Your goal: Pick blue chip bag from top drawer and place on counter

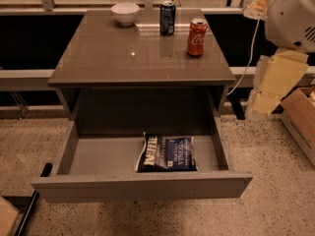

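The blue chip bag [167, 154] lies flat on the grey floor of the top drawer [98, 156], right of its middle, with white lettering facing up. The drawer is pulled fully out, and its plain front panel [140, 187] is nearest the camera. The counter [118, 58] is the glossy grey-brown top above it. My gripper [275, 85] hangs at the right edge of the view, beside the counter's right front corner. It is above and well to the right of the bag and touches nothing.
On the counter stand a white bowl [125, 13] at the back left, a dark blue soda can [167, 17] at the back middle and a red soda can [197, 37] to the right. A cardboard box [301, 114] sits on the floor at right. A black pole [34, 195] lies at lower left.
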Motion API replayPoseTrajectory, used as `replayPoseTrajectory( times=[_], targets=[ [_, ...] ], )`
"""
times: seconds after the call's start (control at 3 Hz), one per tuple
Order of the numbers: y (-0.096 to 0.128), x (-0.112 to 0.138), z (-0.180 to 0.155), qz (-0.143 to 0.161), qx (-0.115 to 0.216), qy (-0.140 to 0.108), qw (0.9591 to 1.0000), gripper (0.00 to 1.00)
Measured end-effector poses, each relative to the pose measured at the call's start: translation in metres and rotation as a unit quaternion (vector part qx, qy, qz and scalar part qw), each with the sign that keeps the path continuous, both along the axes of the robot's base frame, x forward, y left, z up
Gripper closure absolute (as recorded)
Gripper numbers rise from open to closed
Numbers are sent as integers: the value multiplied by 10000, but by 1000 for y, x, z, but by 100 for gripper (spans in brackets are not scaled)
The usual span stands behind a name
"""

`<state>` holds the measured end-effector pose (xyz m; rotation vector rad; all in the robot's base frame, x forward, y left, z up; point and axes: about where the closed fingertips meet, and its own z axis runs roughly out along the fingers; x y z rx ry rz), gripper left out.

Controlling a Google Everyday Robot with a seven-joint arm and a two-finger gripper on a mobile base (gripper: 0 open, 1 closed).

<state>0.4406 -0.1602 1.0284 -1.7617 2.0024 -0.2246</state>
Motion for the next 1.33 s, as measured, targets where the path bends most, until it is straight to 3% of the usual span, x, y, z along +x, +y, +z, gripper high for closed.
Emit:
replayPoseTrajectory(
  times=[0.33,0.67,1.0,1.33],
  targets=[
    [0,0,0,-2,1,-1,10000,0],
    [9,4,-7,-252,123,-62,9996,0],
    [16,20,-32,-774,220,-29,9968,0],
    [13,44,-66,-1362,268,183,9902,0]
  ],
)
